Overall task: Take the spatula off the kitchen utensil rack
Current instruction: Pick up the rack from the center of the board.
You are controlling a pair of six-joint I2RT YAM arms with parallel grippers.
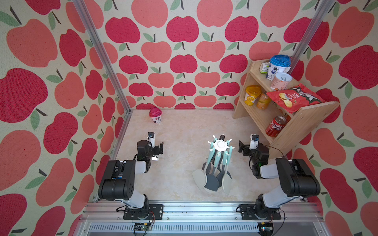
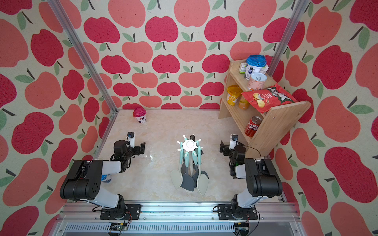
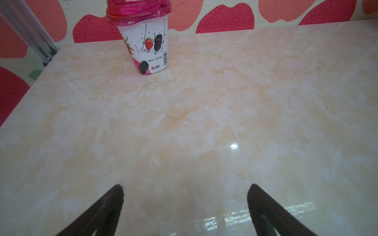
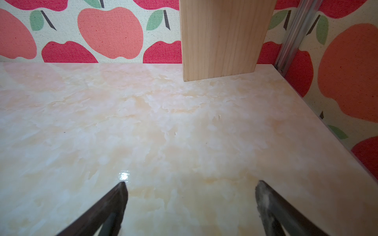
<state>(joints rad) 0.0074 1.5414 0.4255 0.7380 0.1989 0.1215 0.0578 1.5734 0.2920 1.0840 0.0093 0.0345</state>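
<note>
Seen from above in both top views, a pale marble-patterned counter is closed in on three sides by walls printed with red apples. A metal rail runs along the near edge and carries the bases of two black-and-white robot arms.

The kitchen utensil rack stands upright between the two arms, closer to the right one. Its white star-shaped top holds several utensils by teal handles. Their blades hang toward the near edge, bunched together. Among them is a dark, flat-bladed spatula, on its hook and touched by neither arm.

The left hand hovers over bare counter, well apart from the rack, with its fingers spread wide and nothing between them. Its wrist view shows open counter ahead, up to a pink-lidded yogurt cup near the far left corner.

The right hand is also spread wide and empty, just beside the rack's top. A stepped wooden shelf of snacks and cans fills the far right corner, close behind this arm. The middle and far centre of the counter lie open.
</note>
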